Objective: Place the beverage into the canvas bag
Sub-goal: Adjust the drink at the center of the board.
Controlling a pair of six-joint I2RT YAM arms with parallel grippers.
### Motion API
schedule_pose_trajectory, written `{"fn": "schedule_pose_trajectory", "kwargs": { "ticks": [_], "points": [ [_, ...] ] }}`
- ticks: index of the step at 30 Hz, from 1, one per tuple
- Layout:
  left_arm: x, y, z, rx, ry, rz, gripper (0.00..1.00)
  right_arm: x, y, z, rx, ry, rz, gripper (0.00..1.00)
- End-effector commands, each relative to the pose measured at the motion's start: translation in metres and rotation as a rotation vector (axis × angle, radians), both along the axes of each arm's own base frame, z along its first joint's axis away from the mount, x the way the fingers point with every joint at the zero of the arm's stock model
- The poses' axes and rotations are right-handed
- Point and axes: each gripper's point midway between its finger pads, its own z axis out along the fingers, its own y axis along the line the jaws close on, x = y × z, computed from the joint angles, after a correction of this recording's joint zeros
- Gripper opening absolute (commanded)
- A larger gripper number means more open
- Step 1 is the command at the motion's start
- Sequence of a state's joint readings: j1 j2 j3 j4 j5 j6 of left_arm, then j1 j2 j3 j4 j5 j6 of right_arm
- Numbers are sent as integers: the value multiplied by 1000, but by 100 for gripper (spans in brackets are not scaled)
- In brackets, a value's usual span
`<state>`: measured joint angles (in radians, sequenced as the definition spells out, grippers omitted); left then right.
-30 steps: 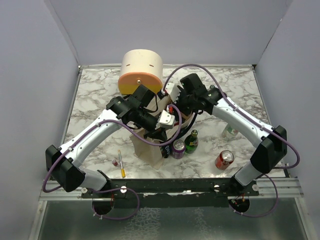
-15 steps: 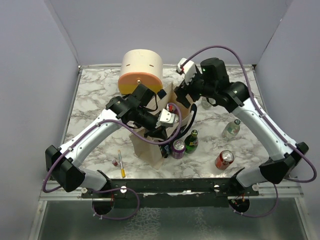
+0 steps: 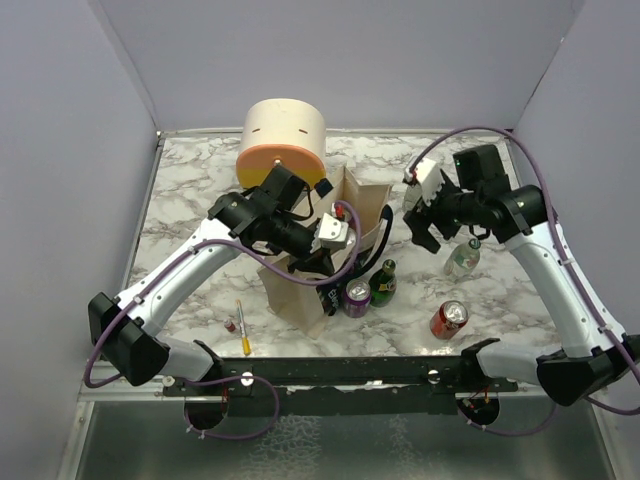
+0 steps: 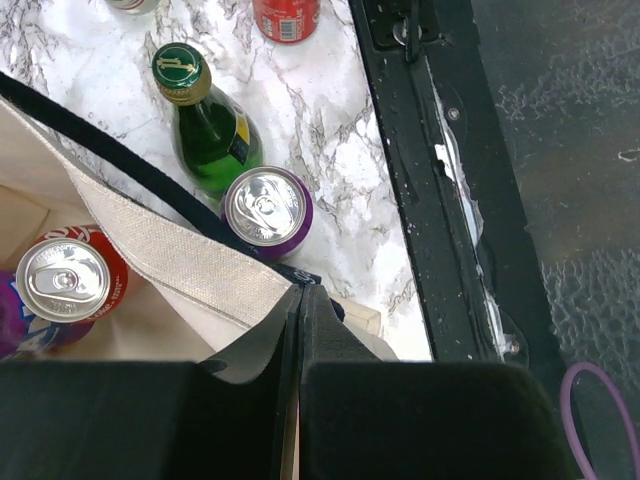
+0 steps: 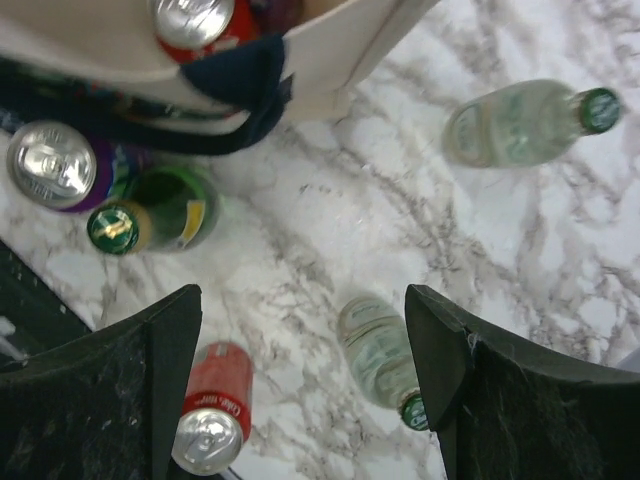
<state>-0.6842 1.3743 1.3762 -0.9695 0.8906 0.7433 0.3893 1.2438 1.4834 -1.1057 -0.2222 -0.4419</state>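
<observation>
The beige canvas bag (image 3: 300, 290) stands open mid-table. My left gripper (image 3: 322, 258) is shut on its near rim (image 4: 170, 250), the cloth pinched between the jaws. A red can (image 4: 65, 280) sits inside the bag and also shows in the right wrist view (image 5: 200, 20). Outside the bag stand a purple can (image 3: 357, 297), a green bottle (image 3: 383, 282), a red can (image 3: 449, 319) and a clear bottle (image 3: 463, 257). My right gripper (image 3: 425, 215) is open and empty, hovering right of the bag over a clear bottle (image 5: 380, 360). A second clear bottle (image 5: 525, 125) stands farther off.
A rounded cream-and-orange drawer box (image 3: 282, 140) stands behind the bag. A yellow pen (image 3: 243, 328) and a small red item (image 3: 231, 326) lie at the front left. A black rail (image 4: 450, 180) runs along the table's near edge. Walls close in on three sides.
My right arm has swung from over the bag's mouth out to the right, its gripper open and empty. My left gripper has stayed shut on the bag's rim.
</observation>
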Motion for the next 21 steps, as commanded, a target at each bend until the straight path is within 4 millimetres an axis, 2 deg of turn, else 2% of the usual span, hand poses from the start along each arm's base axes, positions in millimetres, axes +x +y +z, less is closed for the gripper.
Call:
{"fn": "schedule_pose_trajectory", "kwargs": {
  "ticks": [1, 7, 12, 17, 21],
  "points": [
    [6, 4, 6, -18, -19, 42, 0, -50, -6, -29, -57, 115, 179, 81],
    [9, 5, 7, -21, -10, 59, 0, -91, -28, -63, -178, 236, 317, 81],
    [12, 5, 7, -25, -15, 67, 0, -99, -43, -90, -263, 295, 331, 85],
    [14, 5, 7, -25, -15, 77, 0, -110, -40, -109, -240, 392, 338, 85],
    [17, 5, 6, -23, -7, 89, 0, -122, -48, -124, -269, 435, 338, 85]
  ]
}}
